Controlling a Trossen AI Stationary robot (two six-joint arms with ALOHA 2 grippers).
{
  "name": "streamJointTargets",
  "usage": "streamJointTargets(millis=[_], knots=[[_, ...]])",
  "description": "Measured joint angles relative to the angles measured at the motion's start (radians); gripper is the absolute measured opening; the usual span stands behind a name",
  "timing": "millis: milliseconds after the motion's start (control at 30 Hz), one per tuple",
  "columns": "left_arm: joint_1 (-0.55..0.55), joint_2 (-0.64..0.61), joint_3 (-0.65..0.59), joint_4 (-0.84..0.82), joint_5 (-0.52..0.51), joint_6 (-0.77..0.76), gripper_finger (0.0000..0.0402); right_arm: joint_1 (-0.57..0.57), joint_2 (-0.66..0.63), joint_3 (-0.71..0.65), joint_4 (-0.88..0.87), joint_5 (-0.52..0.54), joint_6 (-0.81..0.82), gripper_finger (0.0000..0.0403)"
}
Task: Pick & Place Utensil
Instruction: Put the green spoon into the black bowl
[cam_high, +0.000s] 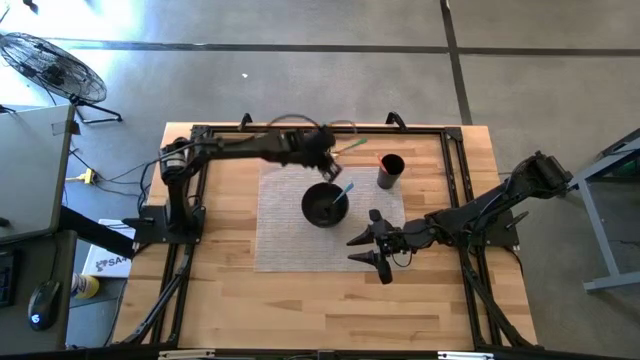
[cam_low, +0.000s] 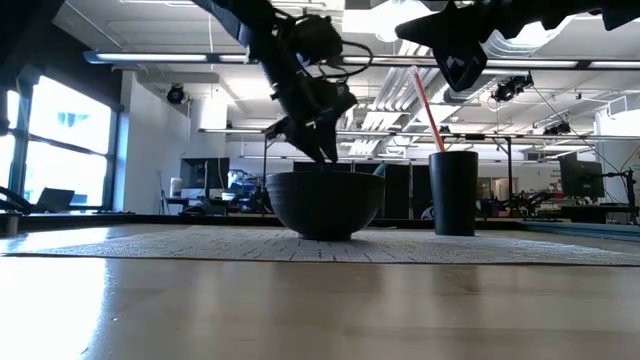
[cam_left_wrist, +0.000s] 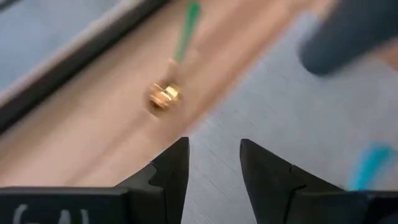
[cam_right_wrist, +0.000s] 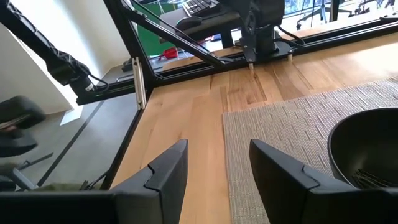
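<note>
A black bowl stands on the grey woven mat with a blue-handled utensil leaning in it. A green-handled utensil with a gold end lies on the wood by the mat's far edge. A black cup holds a red-handled utensil. My left gripper hovers open just beyond the bowl's far rim, near the green utensil. My right gripper hangs open over the mat's near right part, beside the bowl.
A black metal frame runs along the table's far and side edges. The cup stands on the mat's far right corner. Bare wood stretches along the near side of the table. A fan stands on the floor off the table's left.
</note>
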Motion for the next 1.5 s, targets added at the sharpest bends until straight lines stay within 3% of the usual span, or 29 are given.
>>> streamJointTargets(millis=[100, 200, 400, 667, 1033, 1200, 1500], knots=[[0.060, 0.013, -0.005, 0.089, 0.029, 0.057, 0.0140, -0.001, 0.000, 0.000, 0.000, 0.009, -0.008, 0.0165], [0.112, 0.049, -0.006, 0.211, 0.126, 0.092, 0.0140, -0.001, 0.000, 0.000, 0.001, 0.045, -0.029, 0.0165], [0.175, 0.166, -0.004, 0.421, 0.231, 0.080, 0.0140, -0.001, 0.000, 0.000, 0.000, 0.046, -0.030, 0.0165], [0.190, 0.222, 0.041, 0.352, 0.239, 0.072, 0.0140, 0.002, 0.000, 0.000, 0.000, 0.045, -0.026, 0.0165], [0.290, 0.235, 0.043, 0.286, 0.425, 0.173, 0.0140, -0.015, 0.000, 0.000, 0.000, 0.045, -0.036, 0.0165], [0.340, 0.235, 0.074, 0.264, 0.529, 0.227, 0.0140, -0.098, 0.000, 0.000, 0.003, 0.041, -0.059, 0.0165], [0.323, 0.234, 0.110, 0.196, 0.509, 0.325, 0.0140, -0.299, 0.000, 0.000, -0.048, -0.014, -0.111, 0.0165]])
